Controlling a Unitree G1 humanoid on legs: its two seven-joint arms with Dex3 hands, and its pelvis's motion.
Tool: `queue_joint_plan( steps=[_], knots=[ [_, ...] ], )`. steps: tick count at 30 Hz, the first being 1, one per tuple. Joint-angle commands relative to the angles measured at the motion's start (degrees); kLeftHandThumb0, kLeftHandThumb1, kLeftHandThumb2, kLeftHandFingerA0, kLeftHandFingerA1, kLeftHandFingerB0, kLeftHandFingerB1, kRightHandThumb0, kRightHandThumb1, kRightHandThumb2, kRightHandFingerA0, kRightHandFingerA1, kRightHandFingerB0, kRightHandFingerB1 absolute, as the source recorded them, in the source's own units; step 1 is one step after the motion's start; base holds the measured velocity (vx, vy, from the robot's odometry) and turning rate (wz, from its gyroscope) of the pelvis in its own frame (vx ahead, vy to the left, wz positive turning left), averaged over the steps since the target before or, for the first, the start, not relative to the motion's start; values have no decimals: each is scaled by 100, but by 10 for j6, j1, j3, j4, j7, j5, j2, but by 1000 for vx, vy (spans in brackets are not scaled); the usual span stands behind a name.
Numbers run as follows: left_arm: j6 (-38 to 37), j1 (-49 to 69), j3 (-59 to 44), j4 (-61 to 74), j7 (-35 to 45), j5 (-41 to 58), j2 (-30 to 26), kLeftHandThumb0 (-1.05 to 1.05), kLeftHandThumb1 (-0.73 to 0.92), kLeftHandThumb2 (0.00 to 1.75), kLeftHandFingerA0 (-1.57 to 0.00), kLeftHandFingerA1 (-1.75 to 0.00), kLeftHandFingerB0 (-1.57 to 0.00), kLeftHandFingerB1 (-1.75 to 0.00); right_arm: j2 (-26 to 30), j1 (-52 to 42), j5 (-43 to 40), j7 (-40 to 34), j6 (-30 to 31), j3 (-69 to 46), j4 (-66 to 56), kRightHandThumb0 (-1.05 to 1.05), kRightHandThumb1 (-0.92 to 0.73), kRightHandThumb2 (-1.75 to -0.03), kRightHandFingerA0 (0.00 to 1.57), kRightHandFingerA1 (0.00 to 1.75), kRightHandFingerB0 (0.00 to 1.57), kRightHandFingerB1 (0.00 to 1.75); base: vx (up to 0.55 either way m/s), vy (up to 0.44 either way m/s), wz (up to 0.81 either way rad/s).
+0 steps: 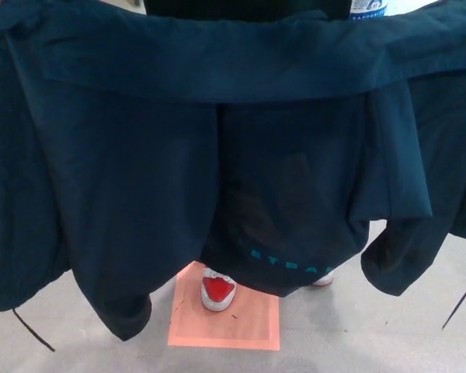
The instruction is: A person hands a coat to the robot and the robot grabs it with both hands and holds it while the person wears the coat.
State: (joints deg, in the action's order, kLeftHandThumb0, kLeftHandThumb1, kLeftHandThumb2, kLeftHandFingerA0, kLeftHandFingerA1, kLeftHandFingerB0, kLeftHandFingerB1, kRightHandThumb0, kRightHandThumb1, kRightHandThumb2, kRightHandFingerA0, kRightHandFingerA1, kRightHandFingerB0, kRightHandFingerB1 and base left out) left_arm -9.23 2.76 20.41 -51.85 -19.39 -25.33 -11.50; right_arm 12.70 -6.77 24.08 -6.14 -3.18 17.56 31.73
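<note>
A dark navy coat (217, 140) hangs spread across almost the whole head view, its collar edge along the top and its hem and sleeves dangling low. Faint teal lettering (291, 263) shows near its lower edge. Behind the coat stands a person, of whom I see a white shoe with a red toe (217, 290) and the tip of a second shoe (322, 279). Neither of my hands shows; the cloth covers the places where they would be.
An orange square mat (252, 326) lies on the grey floor (388, 334) under the person's feet. Thin dark cords (33, 329) trail from the coat at lower left, and another cord (461, 300) at lower right.
</note>
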Motion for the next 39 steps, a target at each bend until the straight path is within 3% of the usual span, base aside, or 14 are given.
queue_joint_plan(
  steps=[1,9,10,12,19,20,21,24,26,28,33,34,35,39],
  knots=[
    [-156,43,32,158,-265,-157,-95,-28,72,62,-82,-46,-51,-38,78,-92,57,-127,-199,-30,-177,-2,-79,-63,97,65,60,49,0,0,0],
    [-312,151,-100,475,-140,-69,-165,-35,61,58,-85,-48,-55,-40,102,-190,-52,-42,-242,-141,-399,-17,-75,-62,91,61,56,46,0,0,0],
    [-330,179,-141,562,-112,-54,-181,-51,47,82,-78,-63,-47,-51,106,-217,-85,-17,-239,-170,-473,-27,-69,-60,82,59,47,43,0,0,0],
    [-343,193,-185,640,-93,-47,-192,-57,46,82,-80,-62,-54,-52,108,-232,-91,-11,-248,-203,-541,-34,-67,-60,74,53,44,40,0,0,0],
    [-319,205,-306,810,-6,59,-223,-68,50,56,-51,-41,-62,-40,99,-209,-97,-20,-234,-308,-687,-63,-64,-61,50,47,32,35,0,0,0],
    [-314,189,-339,833,10,91,-240,-74,42,77,-37,-47,-55,-47,108,-191,-123,-11,-223,-338,-714,-64,-52,-93,41,59,20,45,0,0,0],
    [-297,174,-369,851,24,117,-254,-77,52,57,-33,-37,-57,-37,120,-167,-128,-6,-211,-366,-732,-72,-72,-62,33,39,34,32,0,0,0],
    [-258,133,-435,879,53,176,-289,-80,41,77,-27,-44,-46,-44,159,-113,-162,25,-139,-433,-788,-77,-68,-62,21,42,27,34,0,0,0],
    [-244,108,-455,883,66,222,-307,-76,43,55,-32,-37,-52,-36,184,-75,-181,33,-123,-463,-793,-75,-67,-61,32,46,28,32,0,0,0],
    [-231,86,-464,884,73,250,-319,-78,38,73,-31,-42,-49,-42,200,-41,-173,27,-128,-482,-783,-76,-67,-61,34,44,28,31,0,0,0],
    [-157,-17,-502,870,105,302,-382,-80,35,71,-35,-41,-47,-40,253,35,-187,50,-64,-528,-784,-81,-66,-61,31,43,23,31,0,0,0],
    [-150,-39,-497,861,102,288,-388,-82,45,56,-37,-39,-47,-36,263,45,-184,55,-54,-533,-782,-82,-52,-91,22,52,11,42,0,0,0],
    [-142,-67,-487,848,107,286,-397,-81,38,74,-31,-41,-40,-40,275,61,-185,61,-45,-536,-778,-84,-67,-62,22,45,15,32,0,0,0],
    [-124,-117,-471,821,134,306,-420,-78,36,72,-32,-39,-39,-39,309,98,-198,88,-15,-537,-769,-87,-69,-62,16,47,11,32,0,0,0]
  ],
)
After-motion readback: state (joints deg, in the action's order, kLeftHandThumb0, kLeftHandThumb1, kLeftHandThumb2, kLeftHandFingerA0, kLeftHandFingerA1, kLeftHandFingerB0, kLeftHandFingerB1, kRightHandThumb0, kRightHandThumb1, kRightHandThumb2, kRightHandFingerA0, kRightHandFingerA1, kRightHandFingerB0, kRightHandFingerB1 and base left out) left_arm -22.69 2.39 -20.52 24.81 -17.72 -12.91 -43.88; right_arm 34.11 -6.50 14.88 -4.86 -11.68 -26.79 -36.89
